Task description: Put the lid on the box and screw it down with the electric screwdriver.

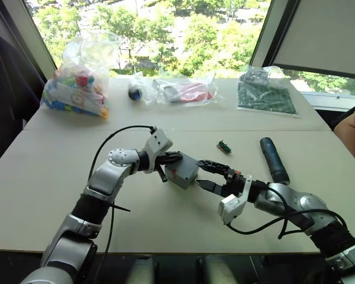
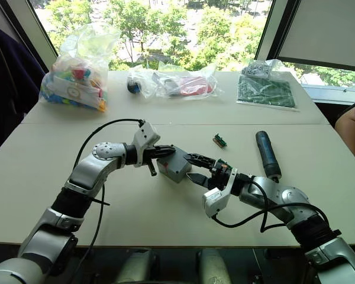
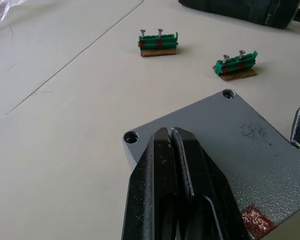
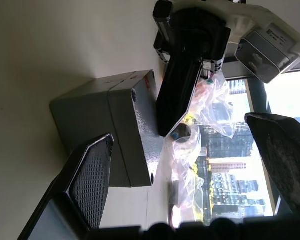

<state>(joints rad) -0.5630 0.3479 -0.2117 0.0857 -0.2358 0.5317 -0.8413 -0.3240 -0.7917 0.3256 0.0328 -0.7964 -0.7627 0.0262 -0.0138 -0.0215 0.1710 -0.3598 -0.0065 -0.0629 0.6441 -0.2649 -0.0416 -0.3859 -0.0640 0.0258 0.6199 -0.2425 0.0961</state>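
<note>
- Big windows with green trees run behind the pale worktop [image 1: 59,177], and the grey box [image 1: 181,170] sits near the middle of it, so we'll place everything off that box.
- From the right wrist view, the lid [image 4: 140,125] already looks seated on the box; we can see a seam between a shallow part and a deeper part. A corner screw hole shows on the lid in the left wrist view, plus a small red mark near the pincer.
- Our left pincer [image 1: 165,167] is at the box's left side. Its two black fingers [image 3: 165,175] are pressed together with no gap, and their tips lie on the lid's face. It's not wrapped around anything, just touching.
- Our right pincer [image 1: 208,175] comes in from the box's right side with its fingers spread wide. One finger [image 4: 92,172] is right next to the box wall and the other is well clear. It's not gripping anything.
- The electric screwdriver [image 1: 273,159] lies flat on the worktop, well to the right of the box and apart from both pincers.
- A small green connector [image 1: 224,147] sits between the box and the screwdriver, a bit farther back. The left wrist view shows two of them.
- Way behind the box, by the window: a bag of colourful bits [image 1: 77,83], a clear bag with something red [image 1: 186,90] and a green board in a bag [image 1: 266,94].
</note>
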